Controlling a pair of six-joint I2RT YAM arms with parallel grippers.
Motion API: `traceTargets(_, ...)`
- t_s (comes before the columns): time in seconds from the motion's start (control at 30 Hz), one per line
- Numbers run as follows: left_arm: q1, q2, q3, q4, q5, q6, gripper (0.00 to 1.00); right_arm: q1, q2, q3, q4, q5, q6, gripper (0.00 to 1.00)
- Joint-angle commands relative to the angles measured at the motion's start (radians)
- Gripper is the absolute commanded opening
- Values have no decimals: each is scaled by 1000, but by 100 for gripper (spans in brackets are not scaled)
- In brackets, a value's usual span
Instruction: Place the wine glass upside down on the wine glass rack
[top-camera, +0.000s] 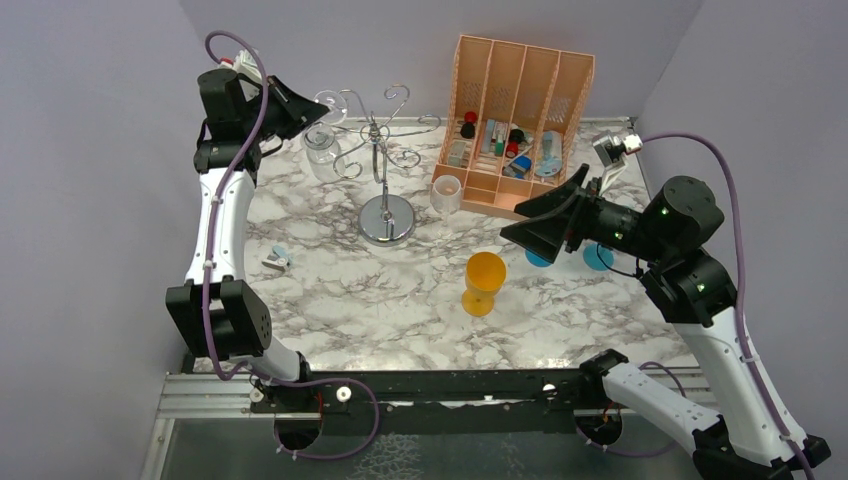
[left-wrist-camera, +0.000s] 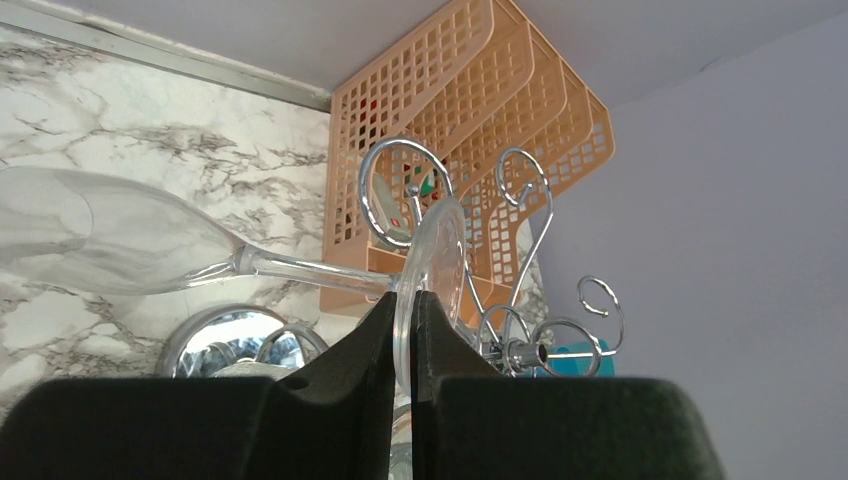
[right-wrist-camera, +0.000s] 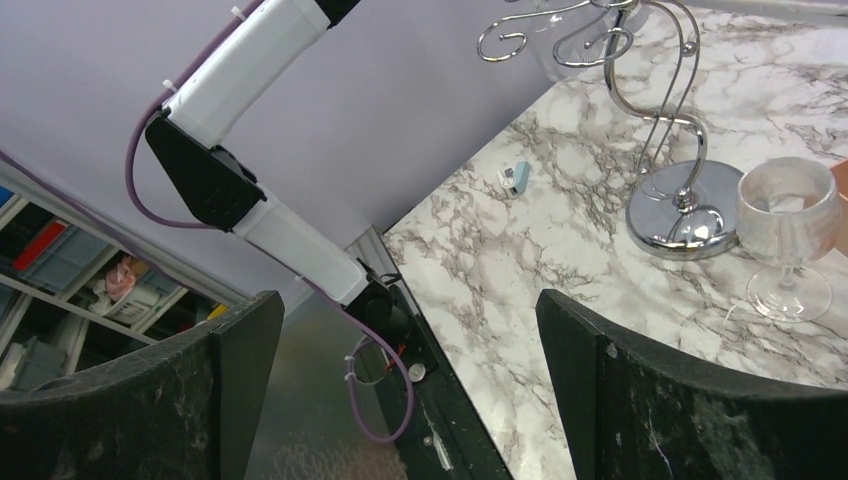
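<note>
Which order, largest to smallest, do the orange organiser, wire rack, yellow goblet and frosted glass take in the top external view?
1. orange organiser
2. wire rack
3. yellow goblet
4. frosted glass
The goblet stands nearer the camera, so its lead over the frosted glass is unsure.

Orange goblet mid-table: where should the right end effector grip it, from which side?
The orange goblet stands upright, nothing touching it. Take its narrow stem, between bowl and foot, coming in level from the robot's right, where the open right end effector sits. The bowl looks too wide.
</note>
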Motion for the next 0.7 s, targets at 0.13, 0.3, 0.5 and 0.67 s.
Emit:
traceTargets(0.13, -1, -7, 12, 53, 83, -28, 0, -4, -12, 9, 16, 7, -12, 100)
traceTargets(0.3, 0, 2, 24, 46, 108, -36, 0, -4, -17, -12, 36, -7, 6, 100)
traceTargets(0.5, 0, 19, 57, 53, 133, -70, 0, -4, -13, -33, 55, 0, 12, 100)
traceTargets(0.67, -1, 30, 64, 57, 160, -94, 0, -4, -13, -31, 54, 3, 10, 100)
